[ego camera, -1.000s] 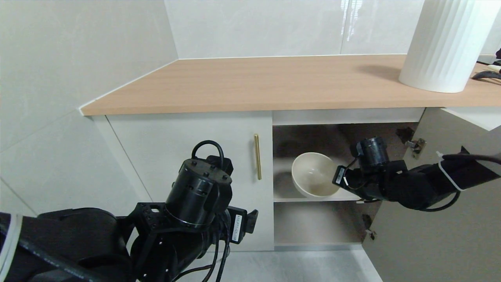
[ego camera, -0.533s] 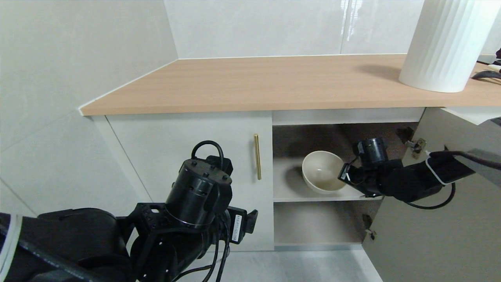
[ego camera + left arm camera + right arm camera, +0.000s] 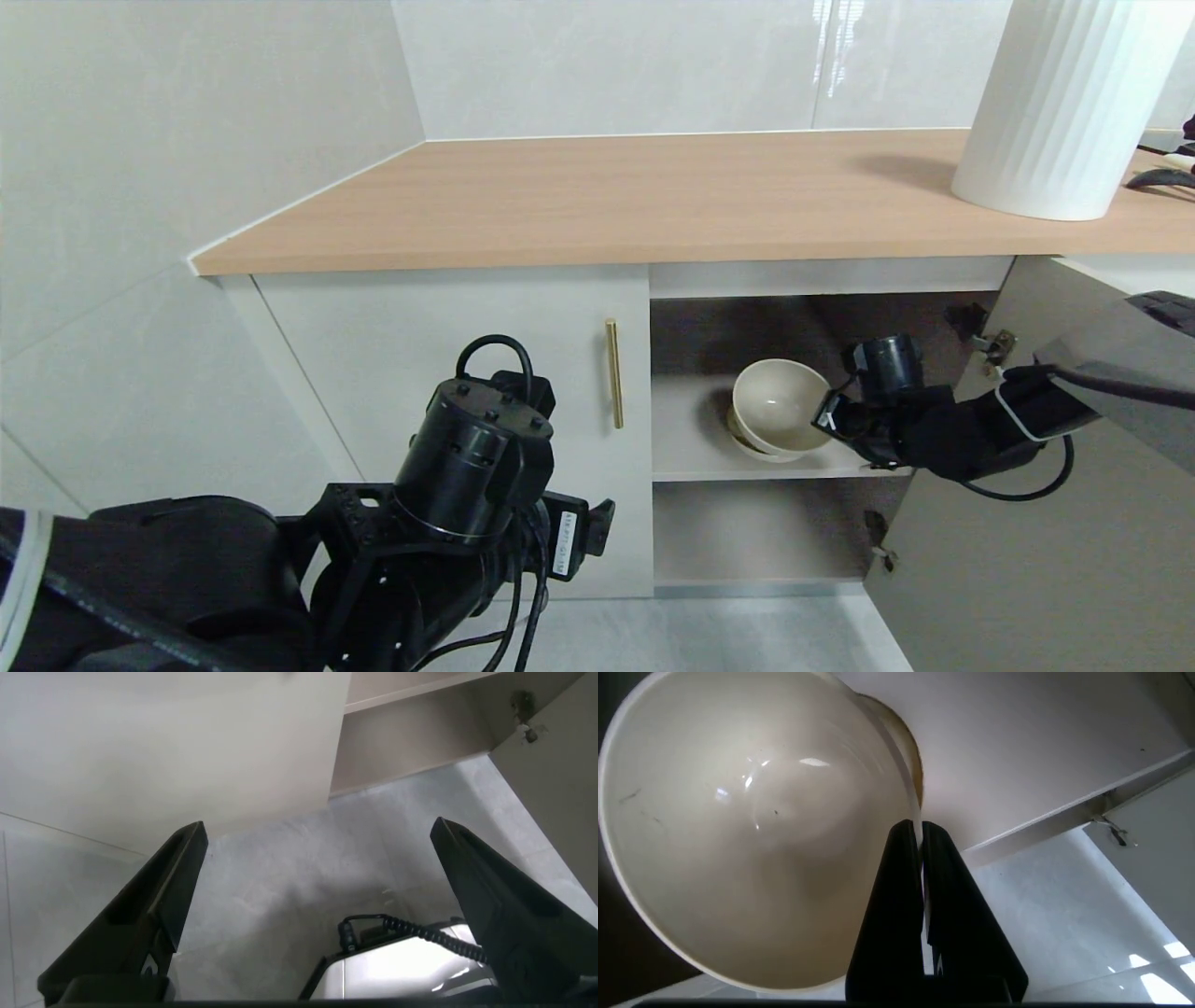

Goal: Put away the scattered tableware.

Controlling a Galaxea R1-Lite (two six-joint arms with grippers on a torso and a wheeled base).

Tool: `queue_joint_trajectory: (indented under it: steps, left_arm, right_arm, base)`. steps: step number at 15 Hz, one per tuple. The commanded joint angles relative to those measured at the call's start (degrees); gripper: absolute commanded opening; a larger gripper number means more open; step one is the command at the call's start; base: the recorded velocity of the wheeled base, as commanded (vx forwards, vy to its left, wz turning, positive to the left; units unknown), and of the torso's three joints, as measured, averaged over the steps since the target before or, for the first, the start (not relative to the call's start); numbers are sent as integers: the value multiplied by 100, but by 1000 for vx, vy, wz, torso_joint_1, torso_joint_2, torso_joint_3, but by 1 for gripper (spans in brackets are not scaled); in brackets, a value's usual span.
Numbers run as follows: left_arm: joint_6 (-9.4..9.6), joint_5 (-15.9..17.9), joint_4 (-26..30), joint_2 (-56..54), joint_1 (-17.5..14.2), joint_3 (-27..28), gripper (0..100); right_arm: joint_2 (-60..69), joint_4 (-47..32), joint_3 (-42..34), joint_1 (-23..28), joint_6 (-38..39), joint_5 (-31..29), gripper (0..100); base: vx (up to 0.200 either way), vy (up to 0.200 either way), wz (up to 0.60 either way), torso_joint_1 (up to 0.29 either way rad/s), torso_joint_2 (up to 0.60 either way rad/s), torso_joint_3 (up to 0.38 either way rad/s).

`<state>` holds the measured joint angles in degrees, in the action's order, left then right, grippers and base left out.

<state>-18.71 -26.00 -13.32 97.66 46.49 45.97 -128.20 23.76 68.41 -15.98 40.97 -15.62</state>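
Observation:
A cream bowl hangs tilted inside the open cabinet, just above the upper shelf. My right gripper is shut on its rim from the right side. In the right wrist view the two fingers pinch the bowl wall at the gripper. Under the held bowl a second bowl rests on the shelf, its brownish rim peeking out behind. My left gripper is open and points down at the grey floor, with nothing between its fingers.
The cabinet's right door stands open beside my right arm. The left door is closed, with a gold handle. A lower shelf lies below. A tall white ribbed vase stands on the wooden counter.
My right gripper has carried the bowl deeper into the cabinet and to the right. The bowl now hangs over the second bowl on the shelf. The left arm has not moved.

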Motion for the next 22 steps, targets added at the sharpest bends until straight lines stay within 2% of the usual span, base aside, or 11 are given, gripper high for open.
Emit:
queue_joint_trajectory:
  steps: [1,10,22]
  left_arm:
    - [-1,-1,-4,8,0,0,100]
    - [-1,-1,-4,16,0,0,100]
    - [-1,-1,-4,16,-18,0,100]
  right_arm:
    - [-118,-3,49,16,-2,-3,0]
    - [-425,-3,462,16,16,-117,0]
    - [-513,-3,515,7,7,-135,0]
  base:
    - [0,0,0,0,0,0]
    - [0,0,0,0,0,0]
    - [0,0,0,0,0,0]
